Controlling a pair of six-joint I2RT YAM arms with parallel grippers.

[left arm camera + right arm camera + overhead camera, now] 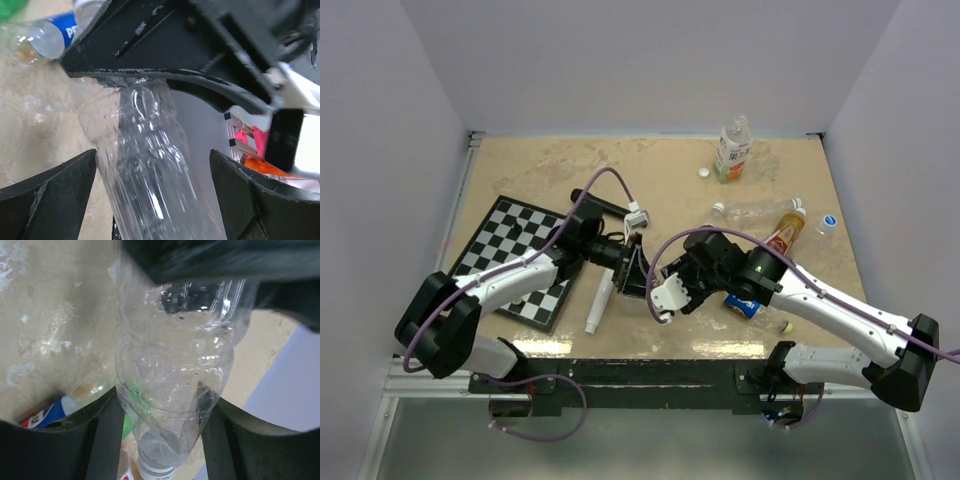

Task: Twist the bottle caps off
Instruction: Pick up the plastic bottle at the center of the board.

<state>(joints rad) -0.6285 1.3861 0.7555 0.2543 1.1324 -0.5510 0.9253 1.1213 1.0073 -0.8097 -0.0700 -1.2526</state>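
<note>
We see our right pincer (160,435) pinching a clear bottle (170,365) over the bench (540,170), while the left pincer (155,200) (fingers spread wide) straddles the same bottle, not touching.

Laboratory test cell: plain white panels (650,60) enclose a beige tabletop (660,190), an aluminium frame rail (425,373) along its near edge.

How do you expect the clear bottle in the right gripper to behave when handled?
The clear bottle looks empty, so it is probably light. Its thin, rippled wall may dent under a squeeze. Smooth and round, it might slip when twisted.
</note>
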